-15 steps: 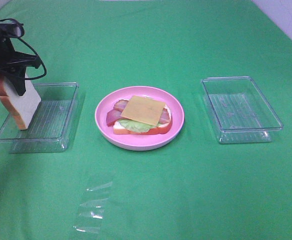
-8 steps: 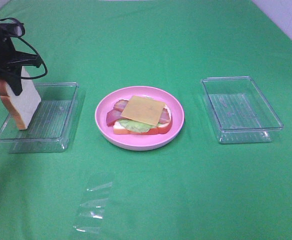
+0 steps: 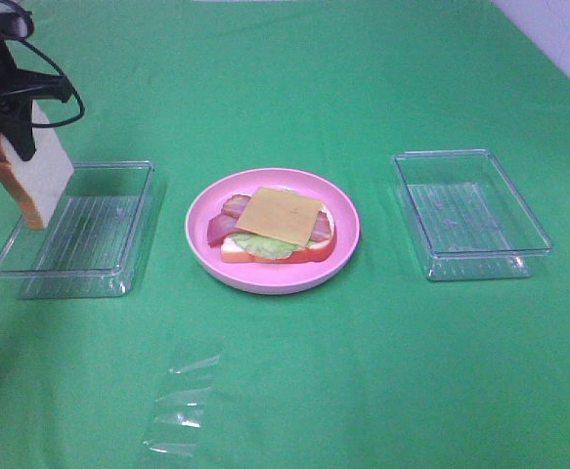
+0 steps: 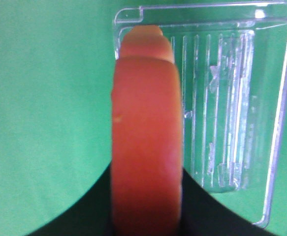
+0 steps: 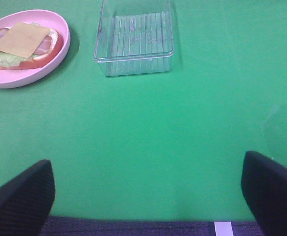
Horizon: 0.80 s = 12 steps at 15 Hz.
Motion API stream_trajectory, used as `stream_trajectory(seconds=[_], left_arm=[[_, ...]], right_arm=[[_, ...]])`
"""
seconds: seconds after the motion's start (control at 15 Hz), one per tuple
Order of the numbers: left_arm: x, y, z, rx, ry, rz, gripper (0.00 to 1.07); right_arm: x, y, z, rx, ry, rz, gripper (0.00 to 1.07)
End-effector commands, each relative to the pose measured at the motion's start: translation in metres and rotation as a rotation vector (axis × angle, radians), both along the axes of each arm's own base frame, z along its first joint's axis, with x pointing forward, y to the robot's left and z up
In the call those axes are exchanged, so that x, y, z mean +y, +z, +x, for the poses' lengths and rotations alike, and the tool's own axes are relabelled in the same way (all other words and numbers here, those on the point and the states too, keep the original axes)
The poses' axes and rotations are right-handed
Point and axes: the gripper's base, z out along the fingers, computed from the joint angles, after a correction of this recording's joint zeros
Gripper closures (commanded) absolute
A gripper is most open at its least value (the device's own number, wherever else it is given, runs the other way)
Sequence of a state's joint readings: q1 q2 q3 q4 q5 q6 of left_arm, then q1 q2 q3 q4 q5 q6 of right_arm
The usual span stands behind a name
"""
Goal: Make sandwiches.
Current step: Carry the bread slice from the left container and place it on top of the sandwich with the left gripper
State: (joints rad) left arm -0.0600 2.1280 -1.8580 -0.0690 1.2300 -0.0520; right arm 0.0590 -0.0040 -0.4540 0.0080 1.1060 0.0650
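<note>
My left gripper point(image 3: 13, 137) is shut on a white bread slice point(image 3: 34, 178) with an orange-brown crust, holding it upright in the air over the left clear tray point(image 3: 118, 278). The left wrist view shows the slice's crust edge point(image 4: 145, 147) between the dark fingers point(image 4: 79, 216), with the tray point(image 4: 276, 123) below. On the pink plate point(image 3: 265, 280) lies the other bread slice point(image 3: 234, 254) stacked with lettuce point(image 3: 265, 246), bacon point(image 3: 224, 223) and a yellow cheese square point(image 3: 278, 215) on top. My right gripper point(image 5: 145, 196) stands open above bare cloth, holding nothing.
A second clear tray point(image 3: 480, 266) stands to the right of the plate and holds nothing; the right wrist view shows it point(image 5: 133, 66) beside the plate point(image 5: 30, 81). A crumpled clear plastic film point(image 3: 182, 405) lies near the front edge of the green cloth.
The left gripper has risen with the bread slice, lifting its lower edge out of the left tray. The plate's stack is as it was.
</note>
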Motion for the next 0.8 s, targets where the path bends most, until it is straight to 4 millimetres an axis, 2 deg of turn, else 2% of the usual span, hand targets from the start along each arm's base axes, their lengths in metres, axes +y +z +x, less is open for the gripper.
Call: stream_trajectory(seconds=[0.07,0.13,0.33,0.4,0.53,0.67,0.8], left_arm=[[-0.004,0.038,-0.020,0.010,0.018,-0.062,1.07],[-0.008,0.051,-0.025,-0.017,0.020,-0.110,1.07],[-0.017,0.074,-0.033,-0.064,0.022,-0.220,1.07],[-0.030,0.081,-0.035,-0.066,-0.017,-0.372,1.07],[-0.052,0.088,-0.034,-0.111,-0.096,-0.528,1.07],[-0.072,0.087,-0.031,-0.143,-0.132,-0.591,1.07],[-0.102,0.070,-0.030,-0.099,-0.182,-0.627,1.07]], right_arm=[[0.000,0.000,-0.002,-0.025,-0.003,-0.007,0.09],[0.000,0.000,-0.002,-0.025,-0.003,-0.007,0.09],[0.000,0.000,-0.002,-0.025,-0.003,-0.007,0.09],[0.000,0.000,-0.002,-0.025,-0.003,-0.007,0.09],[0.000,0.000,-0.002,-0.025,-0.003,-0.007,0.09],[0.000,0.000,-0.002,-0.025,-0.003,-0.007,0.09],[0.000,0.000,-0.002,-0.025,-0.003,-0.007,0.09]])
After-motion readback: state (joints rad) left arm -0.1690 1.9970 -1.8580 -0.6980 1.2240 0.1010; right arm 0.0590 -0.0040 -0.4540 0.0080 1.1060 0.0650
